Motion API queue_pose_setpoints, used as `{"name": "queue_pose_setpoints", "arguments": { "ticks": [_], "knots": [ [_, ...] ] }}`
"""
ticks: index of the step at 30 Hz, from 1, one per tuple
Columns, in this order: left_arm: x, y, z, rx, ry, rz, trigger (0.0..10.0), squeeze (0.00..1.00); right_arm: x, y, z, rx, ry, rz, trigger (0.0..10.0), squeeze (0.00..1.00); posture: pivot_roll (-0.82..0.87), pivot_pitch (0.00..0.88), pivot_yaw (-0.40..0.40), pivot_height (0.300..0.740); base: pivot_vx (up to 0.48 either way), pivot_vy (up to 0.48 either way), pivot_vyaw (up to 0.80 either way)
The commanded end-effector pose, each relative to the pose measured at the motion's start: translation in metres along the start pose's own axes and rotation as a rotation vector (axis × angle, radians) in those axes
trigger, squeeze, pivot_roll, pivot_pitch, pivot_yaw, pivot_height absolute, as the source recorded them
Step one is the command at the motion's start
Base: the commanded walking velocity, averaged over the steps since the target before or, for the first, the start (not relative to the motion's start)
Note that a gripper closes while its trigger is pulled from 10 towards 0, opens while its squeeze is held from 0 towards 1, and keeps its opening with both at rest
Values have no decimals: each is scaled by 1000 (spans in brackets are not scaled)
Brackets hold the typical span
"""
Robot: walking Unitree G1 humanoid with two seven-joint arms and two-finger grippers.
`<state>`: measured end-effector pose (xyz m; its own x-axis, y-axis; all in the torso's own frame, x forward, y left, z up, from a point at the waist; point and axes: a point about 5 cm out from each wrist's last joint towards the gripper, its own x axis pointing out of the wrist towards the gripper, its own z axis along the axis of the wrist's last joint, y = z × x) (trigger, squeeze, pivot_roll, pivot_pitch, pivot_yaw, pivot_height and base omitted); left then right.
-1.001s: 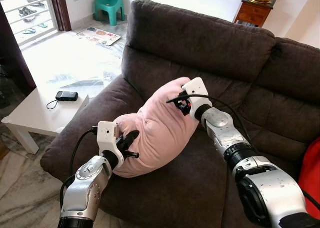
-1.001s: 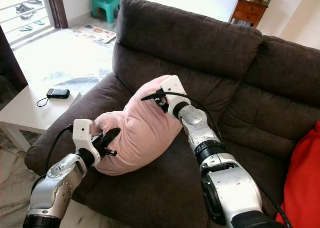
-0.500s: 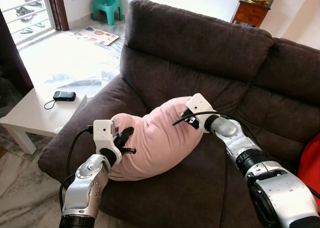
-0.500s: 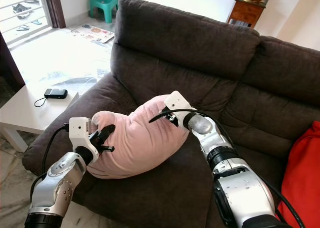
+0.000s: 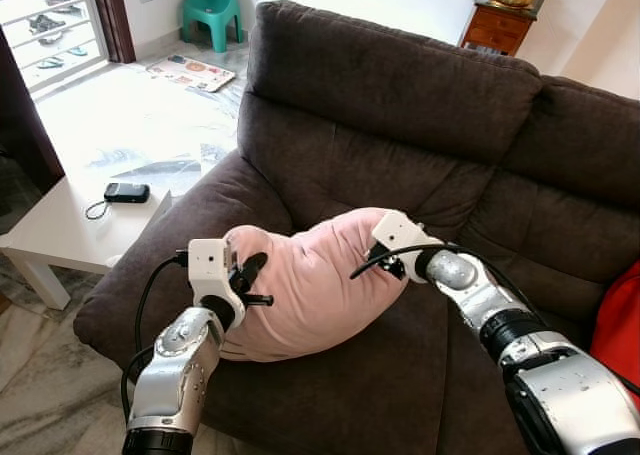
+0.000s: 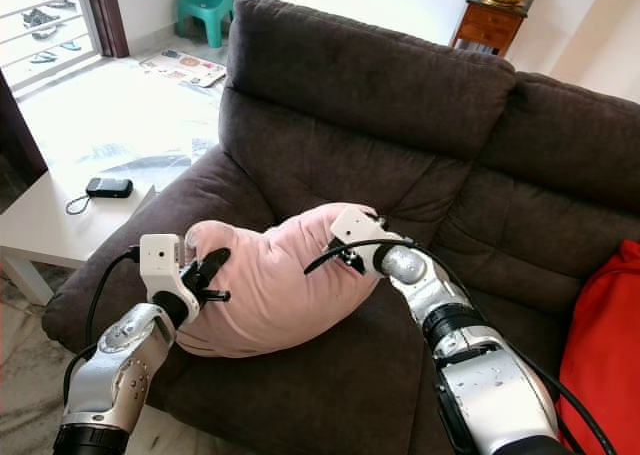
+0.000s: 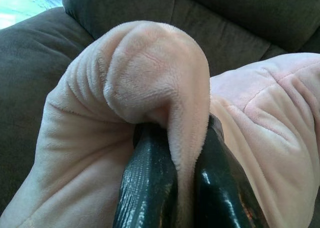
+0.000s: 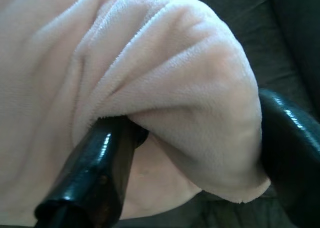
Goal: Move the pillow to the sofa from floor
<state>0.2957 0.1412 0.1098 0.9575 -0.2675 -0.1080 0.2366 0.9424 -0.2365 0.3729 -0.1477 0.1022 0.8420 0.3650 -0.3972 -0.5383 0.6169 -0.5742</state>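
Pillow (image 5: 310, 280), pink plush, lies on the seat of the dark brown sofa (image 5: 400, 105), toward its armrest end, below the backrest; I see both arms on it from the head views.

Left gripper (image 5: 250, 275) sits at the pillow's armrest-side end; the head views show just its black fingers against the fabric, while the left wrist view shows what they grip; both fingers (image 7: 147, 183) pinch a thick fold of pillow between them, clamped narrow on it.

Right gripper (image 6: 345, 260) is at the pillow's opposite end, nearer the sofa's middle; from the head its fingertips are hidden in the plush; the right wrist view shows one finger (image 8: 95, 163) under a pillow corner and the other on its far side, the corner held between them, with sofa fabric behind.

Head views alone give the surroundings: white low table (image 5: 60, 225) beside the sofa's armrest, a small black device (image 5: 126, 192) lying on it; green plastic chair (image 5: 213, 5) well beyond the sofa's backrest; wooden cabinet (image 5: 497, 25) behind the sofa; red cushion (image 6: 605, 355) at the sofa's far end from the armrest.
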Motion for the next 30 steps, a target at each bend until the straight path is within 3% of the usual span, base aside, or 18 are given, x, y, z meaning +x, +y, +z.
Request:
{"name": "queue_pose_setpoints", "arguments": {
  "ticks": [1,2,3,11,14,16,20,25,30],
  "knots": [
    [8,-15,14,2,-74,-59,10000,0,3,2,7,-52,-14,10,10000,529,155,0,-178,740,0,0,0],
    [8,-15,14,2,-73,-58,10000,0,3,0,7,-57,-14,-1,10000,529,155,0,-178,740,0,0,0],
    [8,-15,14,2,-72,-57,10000,0,2,-5,8,-45,-9,-42,10000,0,154,0,-178,740,0,0,0],
    [8,-12,12,1,-68,-46,10000,0,-6,-32,2,24,19,-241,10000,0,156,0,-179,740,0,0,0],
    [7,-10,11,4,-65,-34,10000,0,-11,-44,0,109,1,-326,10000,0,154,0,-176,740,0,0,0],
    [7,-8,11,4,-64,-24,10000,0,-16,-53,-3,214,-29,-394,10000,0,151,0,-174,740,0,0,0],
    [8,-6,10,6,-61,-4,10000,0,-21,-60,-8,294,-42,-455,10000,0,148,0,-171,740,0,0,0],
    [8,4,10,17,-65,69,10000,0,-24,-54,-20,356,-24,-477,10000,0,150,0,-171,740,0,0,0],
    [1,41,14,49,-87,340,10000,0,-24,-32,-37,411,1,-435,10000,0,150,0,-171,740,0,0,0]
  ]
}}
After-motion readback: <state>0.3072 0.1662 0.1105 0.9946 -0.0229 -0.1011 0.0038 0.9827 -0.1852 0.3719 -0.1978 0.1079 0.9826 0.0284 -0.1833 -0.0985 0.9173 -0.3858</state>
